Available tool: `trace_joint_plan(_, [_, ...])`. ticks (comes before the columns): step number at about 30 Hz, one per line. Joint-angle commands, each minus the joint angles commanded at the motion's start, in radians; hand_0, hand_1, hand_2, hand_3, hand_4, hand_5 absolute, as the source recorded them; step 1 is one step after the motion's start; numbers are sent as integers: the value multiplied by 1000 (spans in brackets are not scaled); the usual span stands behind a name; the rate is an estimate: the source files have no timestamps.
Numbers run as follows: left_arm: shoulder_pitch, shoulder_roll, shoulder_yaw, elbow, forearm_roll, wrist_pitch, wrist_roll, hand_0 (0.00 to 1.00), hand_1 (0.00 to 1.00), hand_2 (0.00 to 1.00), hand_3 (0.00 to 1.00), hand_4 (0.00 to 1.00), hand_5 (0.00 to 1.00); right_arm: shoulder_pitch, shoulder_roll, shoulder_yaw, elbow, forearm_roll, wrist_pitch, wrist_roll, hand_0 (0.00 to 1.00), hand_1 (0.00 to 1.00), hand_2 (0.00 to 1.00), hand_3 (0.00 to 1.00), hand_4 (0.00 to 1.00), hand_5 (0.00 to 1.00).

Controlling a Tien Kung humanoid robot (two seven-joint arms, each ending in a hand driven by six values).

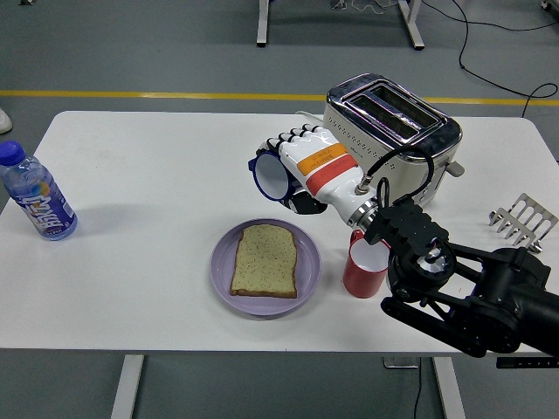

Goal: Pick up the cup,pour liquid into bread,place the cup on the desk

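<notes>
Blue cup on its side in my right hand, long axis roughly horizontal, mouth pointing left, held above the table just past the plate. Bread lies flat on the plate, below and near of the cup. Toaster right behind my hand; red cup upright beside the plate (partly behind my wrist). Bottle far left. Fingers wrapped tight around the blue cup.

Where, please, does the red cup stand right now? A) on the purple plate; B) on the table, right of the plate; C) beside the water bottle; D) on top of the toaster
B: the red cup stands on the white table, just right of the purple plate holding the bread.
</notes>
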Motion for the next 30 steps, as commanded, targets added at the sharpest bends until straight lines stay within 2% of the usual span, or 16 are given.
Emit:
trace_joint_plan(13, [-1, 0, 0, 1, -1, -1, 0, 690, 756, 773, 611, 396, 998, -5, -1, -4, 5, 167, -1, 21, 374, 381, 517, 520, 729, 2])
trace_joint_plan(22, [-1, -1, -5, 2, 6, -1, 2, 690, 756, 773, 611, 396, 998, -6, -4, 2, 9, 227, -10, 41, 384, 387, 516, 521, 728, 2])
trace_joint_plan(30, [-1, -1, -6, 2, 6, -1, 1, 690, 756, 773, 611, 396, 998, -10, -11, 18, 19, 317, 1, 65, 384, 387, 517, 521, 729, 2])
